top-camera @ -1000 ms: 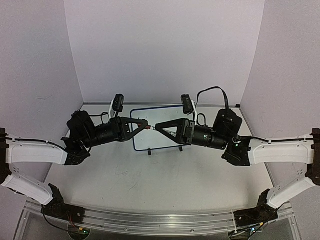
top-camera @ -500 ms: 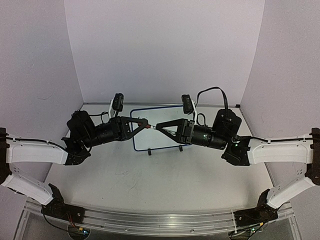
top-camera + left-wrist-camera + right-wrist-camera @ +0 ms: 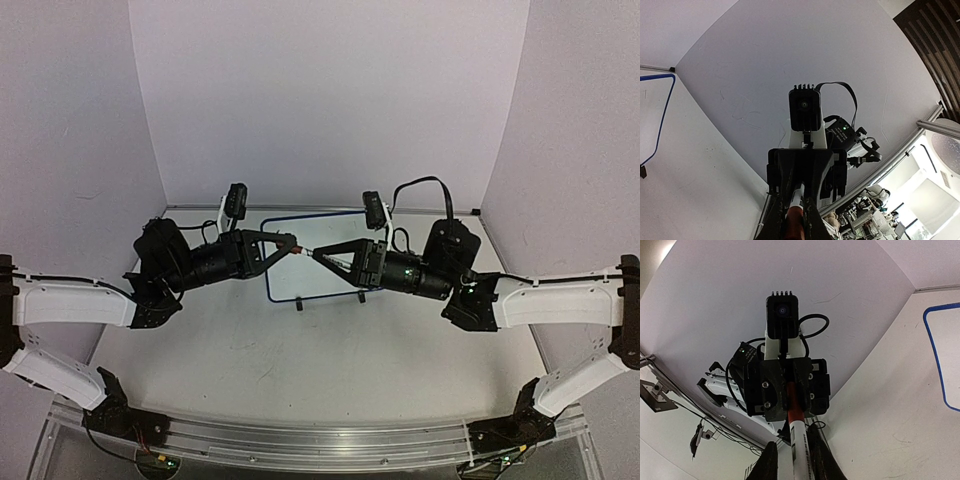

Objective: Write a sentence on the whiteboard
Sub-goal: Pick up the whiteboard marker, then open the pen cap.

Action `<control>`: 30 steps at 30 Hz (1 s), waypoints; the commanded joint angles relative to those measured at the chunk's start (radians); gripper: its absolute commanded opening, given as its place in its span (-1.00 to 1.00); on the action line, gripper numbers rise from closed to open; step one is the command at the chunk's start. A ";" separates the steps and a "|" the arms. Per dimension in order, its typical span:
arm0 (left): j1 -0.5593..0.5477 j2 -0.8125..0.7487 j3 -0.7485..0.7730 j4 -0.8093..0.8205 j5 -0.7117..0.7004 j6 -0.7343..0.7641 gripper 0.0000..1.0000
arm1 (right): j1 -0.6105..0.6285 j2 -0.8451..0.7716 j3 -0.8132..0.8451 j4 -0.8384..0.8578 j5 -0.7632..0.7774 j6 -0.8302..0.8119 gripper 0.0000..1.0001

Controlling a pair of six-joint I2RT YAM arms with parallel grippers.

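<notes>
The whiteboard [image 3: 325, 230] sits on the counter [image 3: 300, 350], and the part of its face that shows is blank: no sentence yet. High above the whiteboard, the left gripper's [image 3: 294, 246] jaws clamp a marker [image 3: 799, 440]. The right gripper's [image 3: 320, 255] jaws flank the marker's other end, and I cannot tell whether they grip it. By my reading, all the writing remains to be done.

I see the whiteboard [image 3: 315, 283], white, thin blue frame, two black feet at its near edge, below where the left gripper [image 3: 292, 245] and right gripper [image 3: 322, 255] meet.
</notes>
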 commanded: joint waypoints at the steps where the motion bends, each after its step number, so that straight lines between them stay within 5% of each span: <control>1: -0.019 0.029 0.040 -0.059 0.006 0.025 -1.00 | 0.026 0.007 0.019 0.086 -0.036 0.008 -0.75; 5: -0.019 0.031 0.044 -0.058 0.008 0.025 -1.00 | 0.027 0.008 0.013 0.084 -0.032 0.014 -1.00; 17: -0.010 -0.022 0.043 -0.060 -0.035 0.028 -1.00 | 0.027 -0.041 -0.058 0.096 0.017 0.024 -1.00; 30: 0.161 -0.151 -0.065 0.032 -0.049 -0.126 -1.00 | -0.007 -0.154 -0.174 0.105 0.075 0.033 -1.00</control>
